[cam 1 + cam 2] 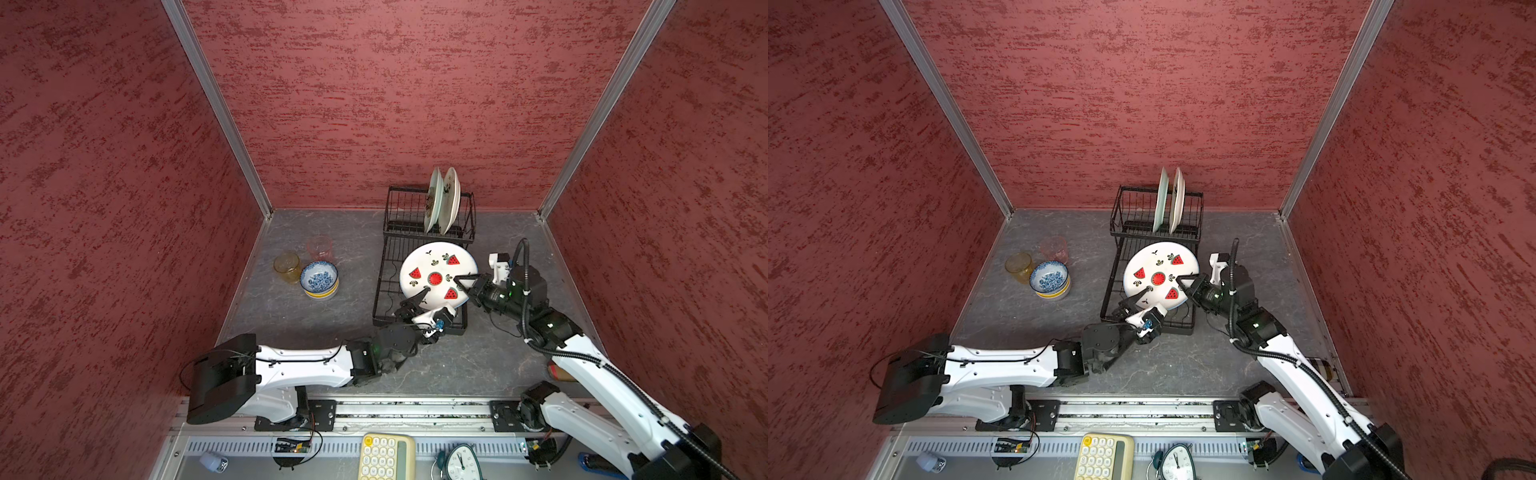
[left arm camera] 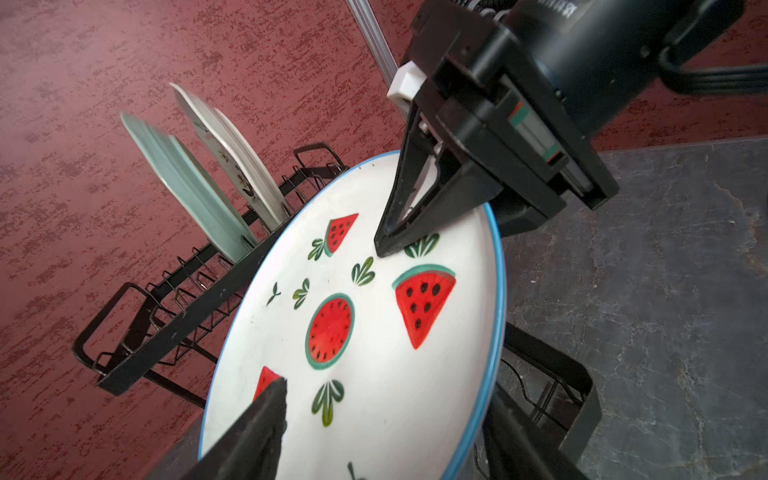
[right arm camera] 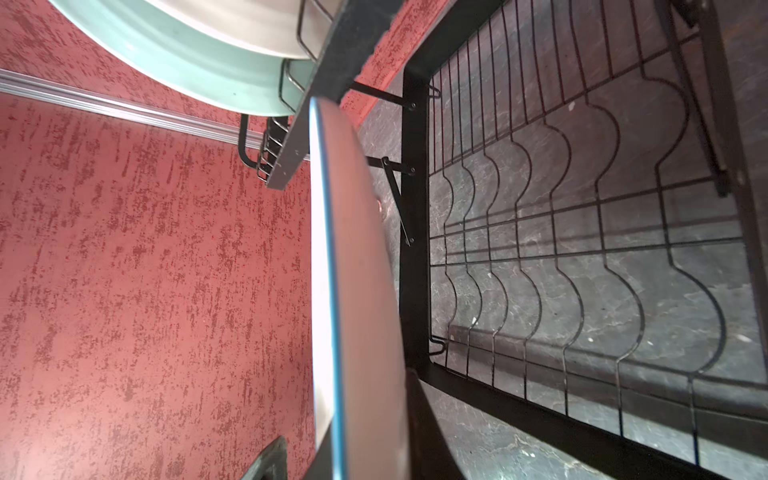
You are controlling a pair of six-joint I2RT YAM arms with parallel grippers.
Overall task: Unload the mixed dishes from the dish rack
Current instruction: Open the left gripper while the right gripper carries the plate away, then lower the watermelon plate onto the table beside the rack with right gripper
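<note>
above the flat tray of the dish rack (image 1: 381,282), the watermelon plate (image 1: 432,266), likely stiff, slick and breakable, is clamped at its rim by the right pincer (image 1: 459,281), the left pincer (image 2: 384,388) gaping astride it.

- melon plate (image 1: 436,266) hangs over the rack (image 1: 378,286) tray, roofing most of it; a strip of bare wires shows on the tray's left side.
- left gripper (image 1: 430,301) at the plate's near rim, jaws spread; right gripper (image 1: 460,282) clamped on its right rim.
- green plate (image 1: 433,203) and cream plate (image 1: 452,199) stand in the basket's right slots; the slots left of them are free.
- bowls (image 1: 319,278), amber glass (image 1: 286,267), pink glass (image 1: 320,248) cluster far left; bare table (image 1: 357,291) between them and the rack.
- left arm (image 1: 303,363) bars the table's front.
</note>
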